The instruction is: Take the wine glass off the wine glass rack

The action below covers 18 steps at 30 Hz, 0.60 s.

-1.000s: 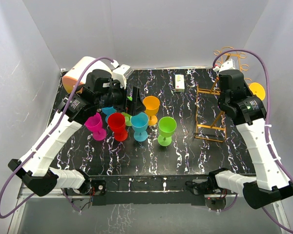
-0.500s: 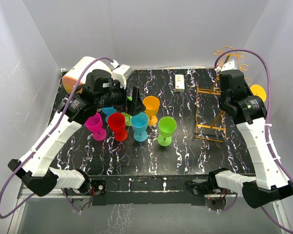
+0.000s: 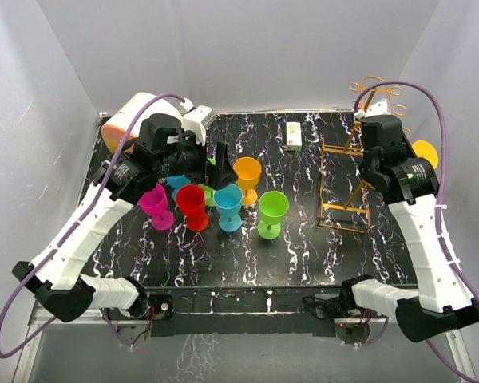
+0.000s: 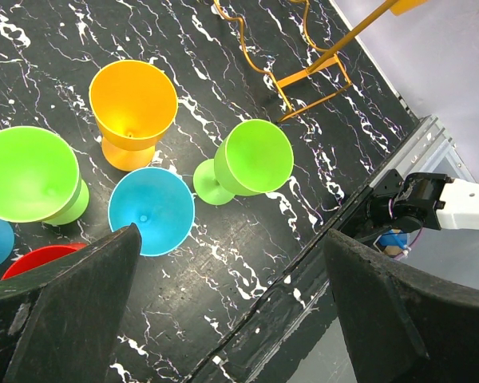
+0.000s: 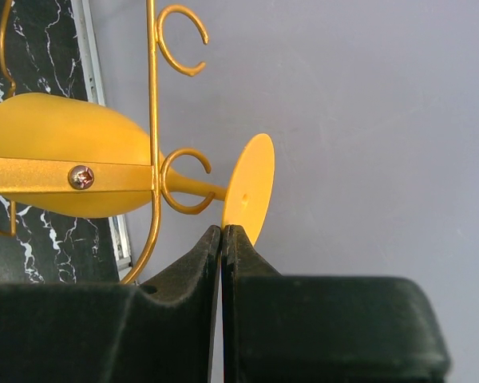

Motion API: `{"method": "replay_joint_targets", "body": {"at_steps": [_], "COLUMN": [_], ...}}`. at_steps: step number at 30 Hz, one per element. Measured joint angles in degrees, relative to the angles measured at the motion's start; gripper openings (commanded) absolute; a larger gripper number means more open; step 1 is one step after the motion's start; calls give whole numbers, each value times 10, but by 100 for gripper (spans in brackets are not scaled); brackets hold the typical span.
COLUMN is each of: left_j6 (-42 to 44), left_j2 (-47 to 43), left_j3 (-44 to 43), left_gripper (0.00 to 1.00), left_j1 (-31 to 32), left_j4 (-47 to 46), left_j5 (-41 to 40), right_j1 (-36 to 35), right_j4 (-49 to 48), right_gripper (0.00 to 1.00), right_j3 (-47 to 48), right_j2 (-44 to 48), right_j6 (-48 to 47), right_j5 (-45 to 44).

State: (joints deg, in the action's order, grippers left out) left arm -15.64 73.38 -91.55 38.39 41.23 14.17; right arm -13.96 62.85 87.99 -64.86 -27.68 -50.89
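The wine glass rack (image 3: 343,177), a tall orange-gold wire frame, stands at the table's right and leans. A yellow wine glass (image 3: 425,152) hangs on its side from a top loop, by the right wall. In the right wrist view its bowl (image 5: 64,152) lies left of the rack's bar (image 5: 152,120), its stem through a curled loop, its round foot to the right. My right gripper (image 5: 223,230) is shut on the lower rim of that foot; in the top view it (image 3: 387,137) sits beside the rack's top. My left gripper (image 4: 231,263) is open and empty above the standing glasses.
Several coloured glasses stand left of centre: pink (image 3: 156,203), red (image 3: 193,206), blue (image 3: 228,205), green (image 3: 273,211), orange (image 3: 247,175). A cream-and-orange drum (image 3: 128,120) lies at the back left. A small white box (image 3: 294,136) lies at the back.
My right gripper and the yellow glass have shifted slightly right, but the rack's top has not shifted with them. The left arm has not moved.
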Motion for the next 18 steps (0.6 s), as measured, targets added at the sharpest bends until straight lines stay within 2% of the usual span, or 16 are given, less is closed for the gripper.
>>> {"method": "replay_joint_targets", "body": {"at_steps": [18], "left_j6": [-14], "left_j2": [0], "left_j3": [0], "left_gripper": [97], "left_j1": [0], "left_j4": [-2], "left_j5": [9], "right_j1": [2], "right_j4": [2], "right_gripper": [0], "right_j3": [-5], "right_j2": [56], "right_j6": [-16], "right_j5": [-24]}}
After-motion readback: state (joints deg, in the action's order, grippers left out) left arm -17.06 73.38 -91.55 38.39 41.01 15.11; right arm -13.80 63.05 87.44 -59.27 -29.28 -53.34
